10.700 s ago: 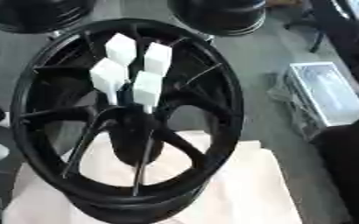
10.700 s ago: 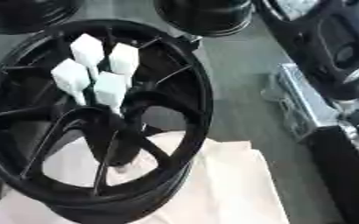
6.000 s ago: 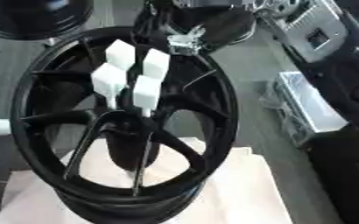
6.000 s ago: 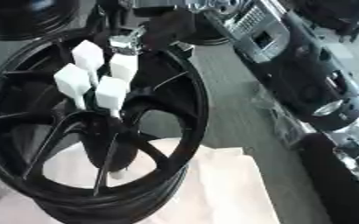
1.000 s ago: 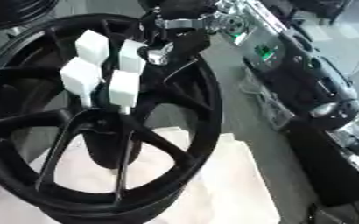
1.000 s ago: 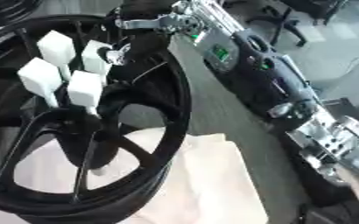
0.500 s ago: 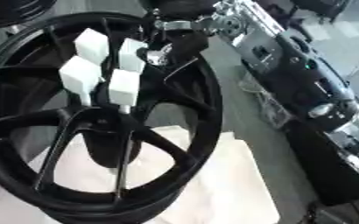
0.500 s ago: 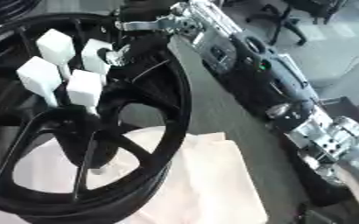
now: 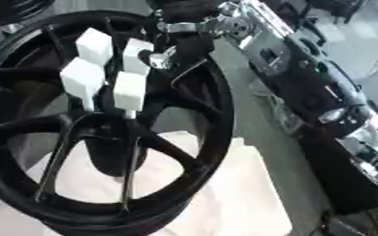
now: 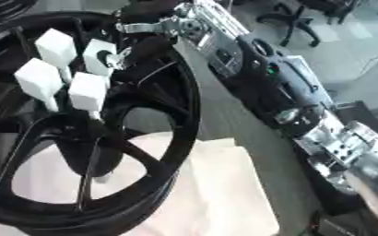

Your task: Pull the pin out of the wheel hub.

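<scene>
Grey floor (image 9: 261, 133) w/ pale cloth (image 9: 224, 193) under black wheel (image 9: 200, 152)

Head stereo pair, close above wheel hub (image 9: 103, 120)

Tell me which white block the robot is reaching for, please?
Find the big black wheel hub; four white-topped pins stand at its centre. The right hand comes from the right and meets the upper right pin, the only one with fingers against it.

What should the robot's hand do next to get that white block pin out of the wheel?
Probably close the fingers on the nearest white pin. The right hand is already right beside it on the black wheel, but I can't tell that it holds it, and all four pins stand in the hub.
</scene>
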